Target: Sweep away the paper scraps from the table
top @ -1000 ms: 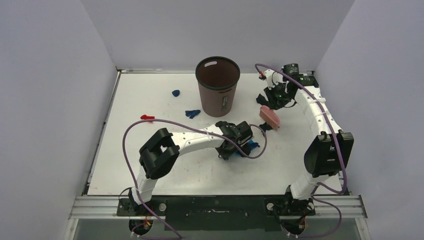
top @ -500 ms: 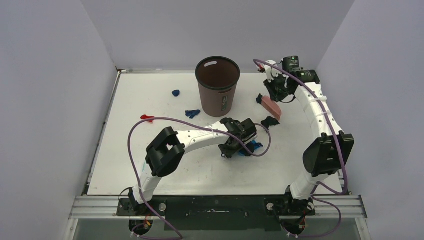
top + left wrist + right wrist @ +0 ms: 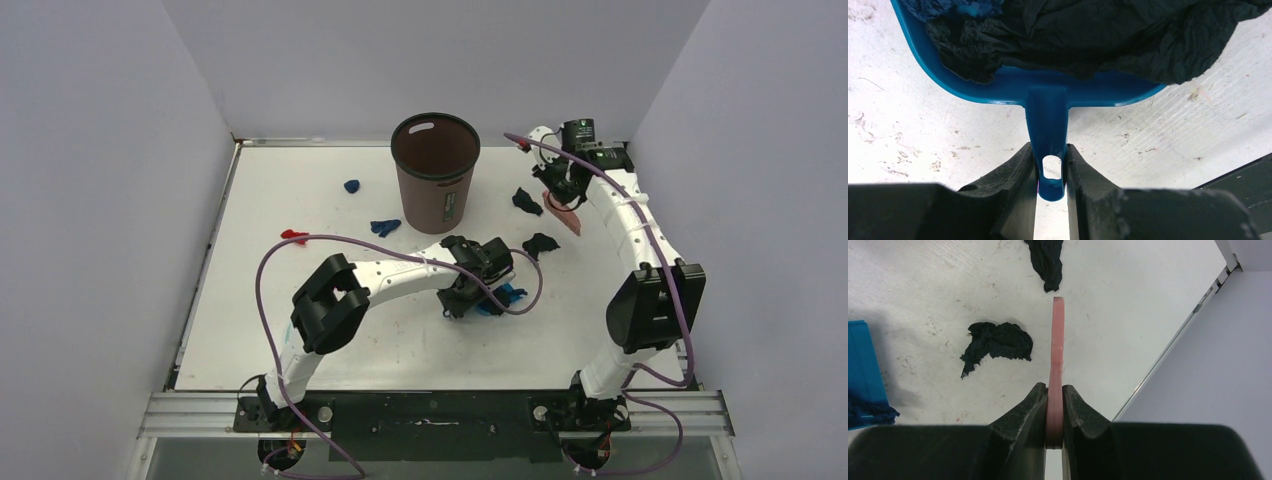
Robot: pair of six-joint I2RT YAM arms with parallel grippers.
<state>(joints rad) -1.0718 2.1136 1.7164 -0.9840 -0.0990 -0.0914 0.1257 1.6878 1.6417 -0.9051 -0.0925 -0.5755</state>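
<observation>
Right gripper point(image 3: 1054, 391) clenched on pink brush point(image 3: 1057, 340), pulled back toward upper right of overhead view, two dark scraps point(image 3: 541, 243) left unswept, another stroke likely needed

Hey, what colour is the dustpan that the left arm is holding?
The dustpan is bright blue, and it shows best in the left wrist view.

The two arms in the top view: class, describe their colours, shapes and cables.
The left arm and right arm have white tube-like links with chunky black joint housings. A thin purple cable loops loosely along each. The left gripper and right gripper each have two black, rough-textured fingers.
</observation>
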